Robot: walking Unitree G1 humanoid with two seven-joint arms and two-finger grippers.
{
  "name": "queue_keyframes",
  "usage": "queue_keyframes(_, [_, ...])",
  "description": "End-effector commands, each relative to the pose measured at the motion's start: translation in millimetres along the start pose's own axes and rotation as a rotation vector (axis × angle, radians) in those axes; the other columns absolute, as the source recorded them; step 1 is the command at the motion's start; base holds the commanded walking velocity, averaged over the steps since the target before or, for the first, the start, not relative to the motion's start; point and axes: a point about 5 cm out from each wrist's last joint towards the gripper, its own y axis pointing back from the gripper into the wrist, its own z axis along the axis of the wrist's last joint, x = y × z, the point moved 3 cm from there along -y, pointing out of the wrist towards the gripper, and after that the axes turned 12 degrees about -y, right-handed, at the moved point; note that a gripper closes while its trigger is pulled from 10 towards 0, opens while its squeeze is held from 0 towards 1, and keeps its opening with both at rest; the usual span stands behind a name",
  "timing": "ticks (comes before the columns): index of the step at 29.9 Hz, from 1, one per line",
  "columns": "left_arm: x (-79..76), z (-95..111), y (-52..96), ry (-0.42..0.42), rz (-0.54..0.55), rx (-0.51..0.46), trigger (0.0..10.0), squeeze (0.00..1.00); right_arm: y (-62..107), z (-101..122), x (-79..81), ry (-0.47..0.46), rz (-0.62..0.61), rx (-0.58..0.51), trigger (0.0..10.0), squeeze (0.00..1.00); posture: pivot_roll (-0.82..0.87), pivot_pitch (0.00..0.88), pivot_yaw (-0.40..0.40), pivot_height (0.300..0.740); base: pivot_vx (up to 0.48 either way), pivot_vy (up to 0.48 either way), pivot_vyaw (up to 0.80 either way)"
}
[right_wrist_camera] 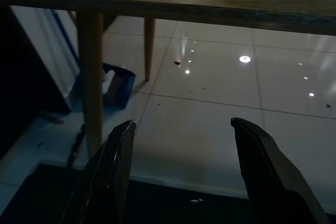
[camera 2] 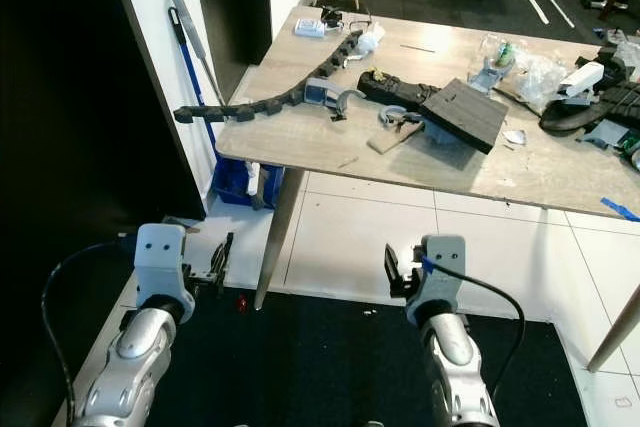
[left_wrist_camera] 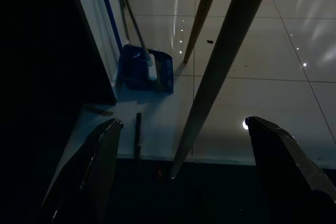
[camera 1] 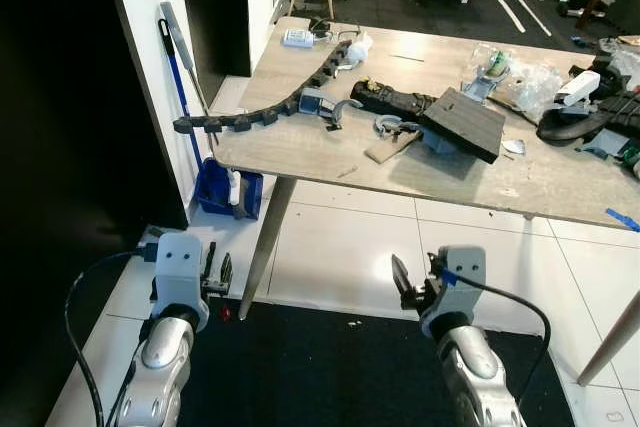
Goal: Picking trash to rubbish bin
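Note:
A small red scrap [camera 1: 226, 313] lies by the table leg [camera 1: 265, 237], on the edge of a black mat [camera 1: 320, 367]. Pale crumbs [camera 1: 352, 324] sit on the mat near its far edge. Crumpled clear plastic [camera 1: 530, 82] rests on the wooden table [camera 1: 300, 152] at the far right. My left gripper [camera 1: 218, 272] hovers low, left of the table leg, open and holding nothing [left_wrist_camera: 184, 123]. My right gripper [camera 1: 408, 285] hangs over the mat's far edge, open too, nothing between its fingers [right_wrist_camera: 184, 123].
A blue dustpan [camera 1: 228, 190] and a long-handled broom [camera 1: 182, 67] lean on the white wall to the left. The table carries a black cable chain [camera 1: 270, 112], a dark slab [camera 1: 462, 122] and tools. Another table leg [camera 1: 615, 332] stands at the right. Open tiles lie under the table.

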Motion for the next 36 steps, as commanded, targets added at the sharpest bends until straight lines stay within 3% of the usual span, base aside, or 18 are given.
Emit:
queue_keyframes(1, [-3.0, 1, 1.7, 0.006, -0.008, 0.002, 10.0, 0.0, 1.5, -2, 0.0, 0.007, -0.008, 0.004, 10.0, 0.0, 0.01, 0.084, -0.038, 0.74, 0.0, 0.0, 0.0])
queue_keyframes(8, [-6.2, 8, -0.4, 0.013, -0.032, -0.012, 10.0, 0.0, -5.7, 7, 3.3, 0.004, 0.003, -0.005, 10.0, 0.0, 0.0, 0.095, -0.037, 0.74, 0.0, 0.0, 0.0])
queue_keyframes(15, [-14.2, 9, 1.6, -0.017, -0.074, -0.01, 10.0, 0.0, -3.2, 7, 4.0, 0.006, -0.001, -0.005, 10.0, 0.0, 0.0, 0.103, -0.034, 0.74, 0.0, -0.469, 0.0])
queue_keyframes(36, [-19.9, 10, -0.2, -0.015, -0.103, 0.005, 10.0, 0.0, -4.5, 6, 5.0, 0.005, 0.001, 0.025, 10.0, 0.0, 0.0, 0.122, -0.041, 0.74, 0.0, 0.0, 0.0])
